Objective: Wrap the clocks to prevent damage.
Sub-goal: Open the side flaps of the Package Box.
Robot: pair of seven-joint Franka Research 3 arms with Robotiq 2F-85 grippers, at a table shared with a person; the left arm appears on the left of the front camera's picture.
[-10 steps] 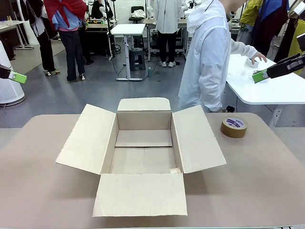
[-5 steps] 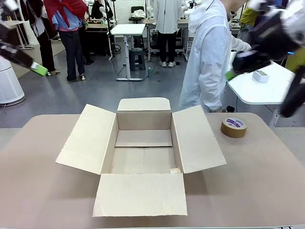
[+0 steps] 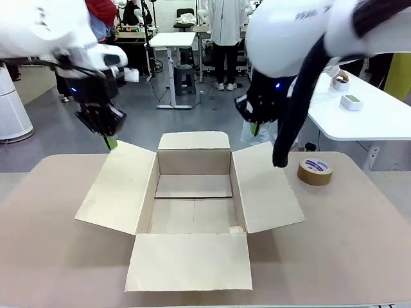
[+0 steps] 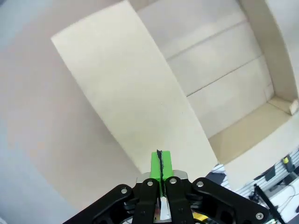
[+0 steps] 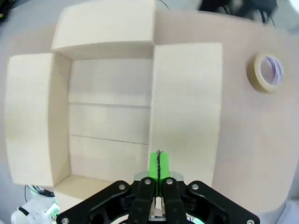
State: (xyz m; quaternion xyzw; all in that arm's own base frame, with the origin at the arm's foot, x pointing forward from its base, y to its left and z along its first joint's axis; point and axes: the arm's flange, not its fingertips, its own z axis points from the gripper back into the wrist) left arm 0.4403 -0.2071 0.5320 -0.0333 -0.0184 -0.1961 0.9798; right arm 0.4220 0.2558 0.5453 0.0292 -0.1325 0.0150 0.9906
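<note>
Front view: a large open brown cardboard box [image 3: 122, 186] is sitting in the middle of a beige table [image 3: 359, 250], all four flaps splaying outward and its floor showing bare cardboard. The left gripper [image 3: 111, 143], black with green pads pressed together and pinching nothing, is hovering at ten o'clock from the box, just above the left flap's far corner. The right gripper [image 3: 255, 130], likewise pressed together and empty, is hanging at one o'clock, above the right flap's far edge. A brown tape roll [image 3: 315, 171] is lying flat at three o'clock, apart from the box.

Left wrist view: the pads are meeting in a thin seam, pointing down at the left flap, with the box floor lying toward two o'clock.

Right wrist view: the joined pads are pointing at the right flap; the box floor is lying at ten o'clock, the tape roll at two o'clock.

Where the clocks are lying cannot be told. Judging by this, the arms are only positioning over the box; next the jaws would need spreading before gripping anything
</note>
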